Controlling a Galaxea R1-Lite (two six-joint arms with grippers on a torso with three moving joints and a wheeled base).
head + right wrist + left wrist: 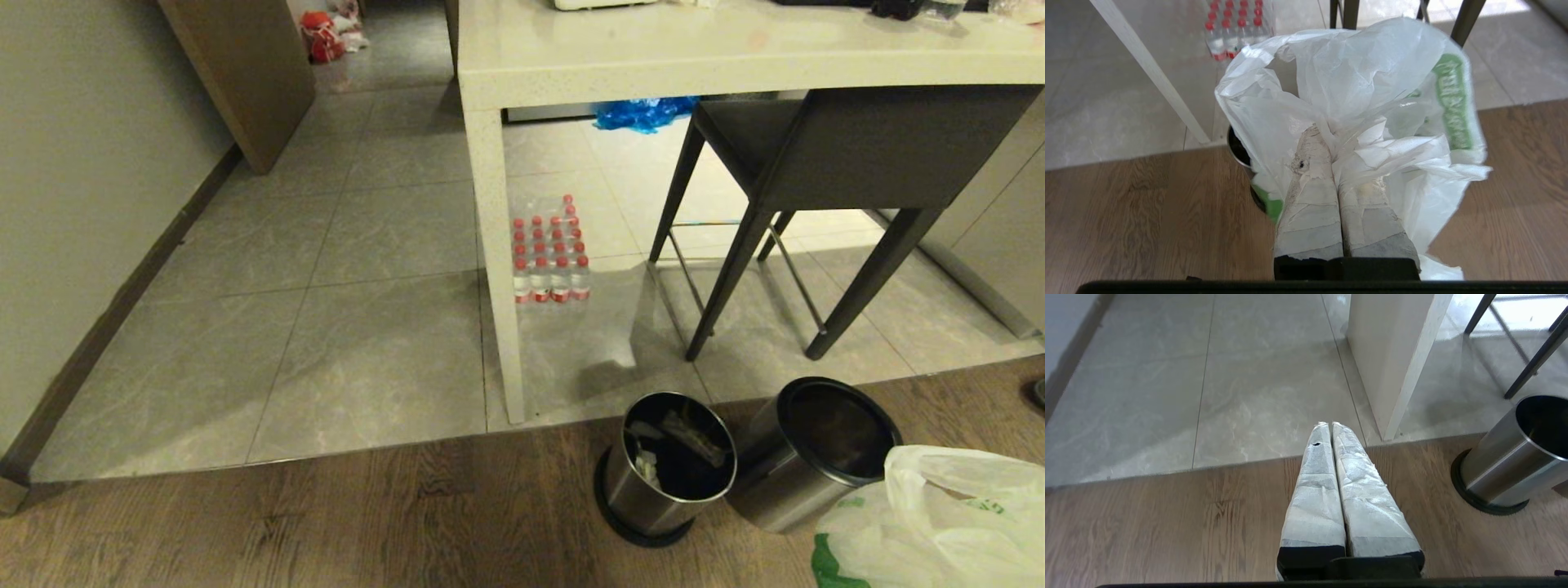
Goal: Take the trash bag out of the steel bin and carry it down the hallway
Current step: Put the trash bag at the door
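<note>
We see the trash bag (1372,94), thin white plastic with green print, out of the bins and bunched around the right gripper (1337,139), whose taped fingers (1310,196) are pressed together on a fold of it. In the head view the bag (939,523) sits at the lower right corner of the picture, over the wood floor (326,523) and just beside the nearer of two steel bins. What is inside the bag we cannot tell; only crumpled plastic shows.

That nearer bin (808,453) has a black rim and a dark inside in which we make out nothing. The second steel bin (669,474) stands upright just to its left on a black base ring, the two almost touching, and a few pale scraps lie in its dark bottom. Both stand on the wood floor close to the edge where the grey floor tiles (375,359) begin.

The left gripper (1331,426) hangs over the wood floor with its taped fingers (1314,498) closed on nothing, a bin (1511,461) off to one side of it.

Behind the bins a pale desk leg (498,261) comes down onto the tiles. A pack of red-capped water bottles (549,257) stands under the desk (735,57) beside that leg, a dark stool (824,171) is tucked under the desk's front edge, and a blue plastic bag (641,112) lies farther back on the tiles.
</note>
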